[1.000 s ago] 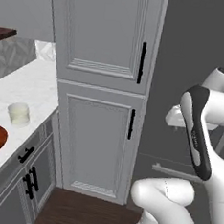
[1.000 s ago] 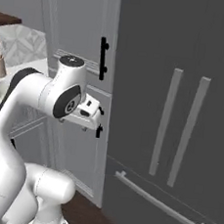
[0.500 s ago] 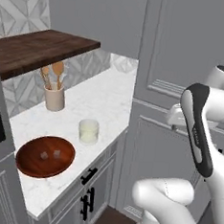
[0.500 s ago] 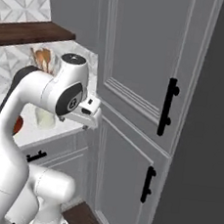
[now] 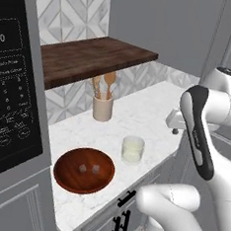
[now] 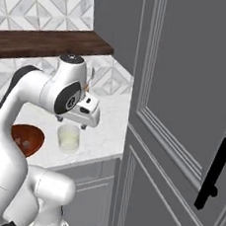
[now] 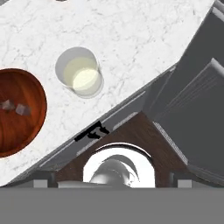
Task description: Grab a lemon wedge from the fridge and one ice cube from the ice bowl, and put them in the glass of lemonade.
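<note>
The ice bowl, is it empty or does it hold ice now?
Not empty: the ice bowl holds two small pale cubes near its middle, also seen in the hand view.

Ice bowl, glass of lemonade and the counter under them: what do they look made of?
Ice bowl: looks like reddish-brown wood with a smooth sheen and faint grain streaks. Glass of lemonade: clear, glass-like tumbler; the pale yellow liquid shows through its wall. Counter: white stone, probably marble, going by its grey veining; it looks polished.

The glass (image 6: 68,137) stands on the marble bench (image 6: 105,134), just beside the wooden bowl (image 6: 26,139); the pincer (image 6: 84,127) hangs over the floor in front of the bench.
</note>
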Available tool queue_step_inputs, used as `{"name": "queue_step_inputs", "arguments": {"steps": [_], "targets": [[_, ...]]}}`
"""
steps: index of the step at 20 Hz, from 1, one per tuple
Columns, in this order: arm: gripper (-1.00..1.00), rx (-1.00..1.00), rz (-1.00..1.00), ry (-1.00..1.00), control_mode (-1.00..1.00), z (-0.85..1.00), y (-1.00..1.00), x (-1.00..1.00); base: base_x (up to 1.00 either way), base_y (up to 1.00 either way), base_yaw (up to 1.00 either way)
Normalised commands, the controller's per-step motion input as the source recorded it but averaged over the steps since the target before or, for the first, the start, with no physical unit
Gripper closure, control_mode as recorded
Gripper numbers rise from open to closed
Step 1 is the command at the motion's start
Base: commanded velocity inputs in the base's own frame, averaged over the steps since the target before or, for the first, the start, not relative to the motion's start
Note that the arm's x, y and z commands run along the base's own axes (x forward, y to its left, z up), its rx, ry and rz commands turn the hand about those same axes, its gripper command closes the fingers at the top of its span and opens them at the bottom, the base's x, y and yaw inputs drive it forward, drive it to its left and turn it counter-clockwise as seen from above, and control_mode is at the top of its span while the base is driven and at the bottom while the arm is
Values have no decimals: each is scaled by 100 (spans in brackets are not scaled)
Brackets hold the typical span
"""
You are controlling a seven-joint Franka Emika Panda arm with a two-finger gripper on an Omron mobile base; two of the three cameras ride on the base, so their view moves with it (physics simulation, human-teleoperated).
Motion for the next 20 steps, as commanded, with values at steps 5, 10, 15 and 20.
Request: {"name": "queue_step_inputs", "arguments": {"steps": [5,10,15,20], "targets": [[-100,-13,20,2,-100,-71,96,47,0,0,0],[-100,-14,-2,2,-100,-56,100,6,0,0,0],[-100,-1,-12,1,-100,-46,100,0,0,0,0],[-100,0,-2,13,-100,-46,91,1,0,0,0]]}}
